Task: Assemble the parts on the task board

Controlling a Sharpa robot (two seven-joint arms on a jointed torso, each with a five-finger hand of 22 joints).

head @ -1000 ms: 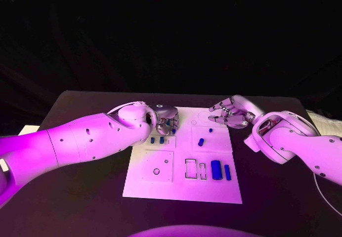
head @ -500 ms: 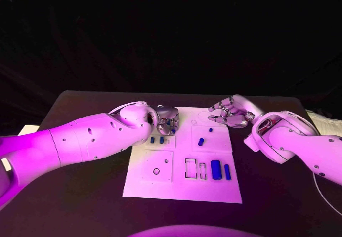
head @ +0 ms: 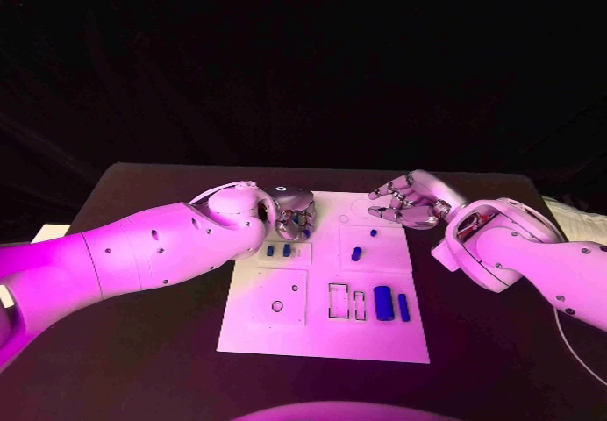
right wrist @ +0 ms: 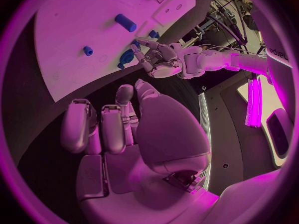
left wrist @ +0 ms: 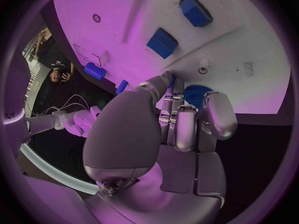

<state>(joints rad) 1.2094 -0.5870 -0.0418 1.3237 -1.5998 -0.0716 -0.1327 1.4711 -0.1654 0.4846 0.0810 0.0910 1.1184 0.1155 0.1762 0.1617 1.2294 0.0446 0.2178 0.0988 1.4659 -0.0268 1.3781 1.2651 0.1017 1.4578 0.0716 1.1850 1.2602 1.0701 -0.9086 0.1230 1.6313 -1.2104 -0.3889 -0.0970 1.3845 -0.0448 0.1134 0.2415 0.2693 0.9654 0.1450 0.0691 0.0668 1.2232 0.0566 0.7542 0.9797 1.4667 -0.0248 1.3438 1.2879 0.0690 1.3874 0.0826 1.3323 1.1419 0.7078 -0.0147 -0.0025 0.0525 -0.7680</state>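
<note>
The white task board lies in the middle of the black table. My left hand is over its far left part, fingers curled round a blue round toothed part, also seen as the blue round part. Two small blue blocks lie just nearer than that hand. A blue cylinder and a small blue peg sit mid-board. A large blue block and a thin blue bar lie beside open slots. My right hand hovers at the board's far right corner, fingers curled in on nothing.
A round hole is in the board's near left panel. Bare black table lies on both sides of the board. A pale object sits at the table's right edge.
My left hand has edged slightly to the left, still curled round the blue round part. The right hand and the loose parts have stayed in place.
</note>
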